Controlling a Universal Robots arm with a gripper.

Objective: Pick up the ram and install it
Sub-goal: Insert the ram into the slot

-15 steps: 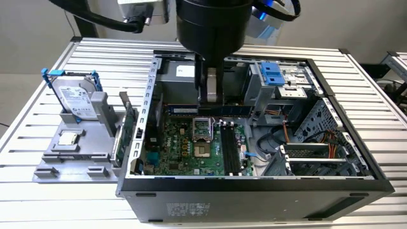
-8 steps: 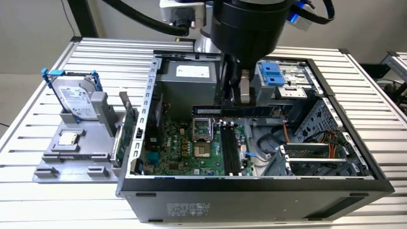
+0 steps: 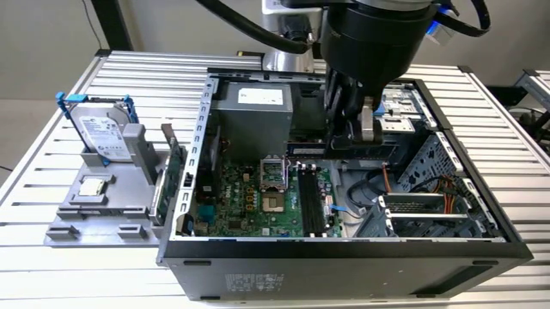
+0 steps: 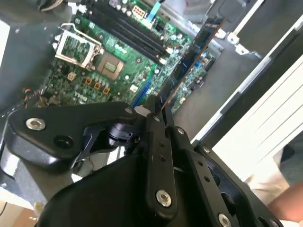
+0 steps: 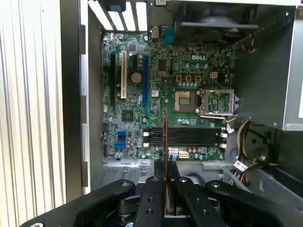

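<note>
My gripper (image 3: pixel 341 149) is shut on the ram (image 3: pixel 306 149), a long thin stick that juts out from between the fingertips. In the first wrist view the ram (image 5: pixel 165 137) shows edge-on as a thin line running out from the gripper (image 5: pixel 165 166). In the second wrist view the ram (image 4: pixel 189 61) shows its dark face, reaching away from the gripper (image 4: pixel 158 112). It hangs inside the open computer case, above the green motherboard (image 3: pixel 249 203). The black memory slots (image 3: pixel 311 201) (image 5: pixel 184 137) (image 4: pixel 125 30) lie below it, and it is apart from them.
A silver hard drive in a blue frame (image 3: pixel 99 132) stands on a grey fixture at the exterior view's left, beside an upright green expansion card (image 3: pixel 172 170). Inside the case are the CPU socket (image 3: pixel 273 172), the power supply (image 3: pixel 254 109) and a drive cage (image 3: pixel 421 209). A person's arm (image 4: pixel 286 208) is nearby.
</note>
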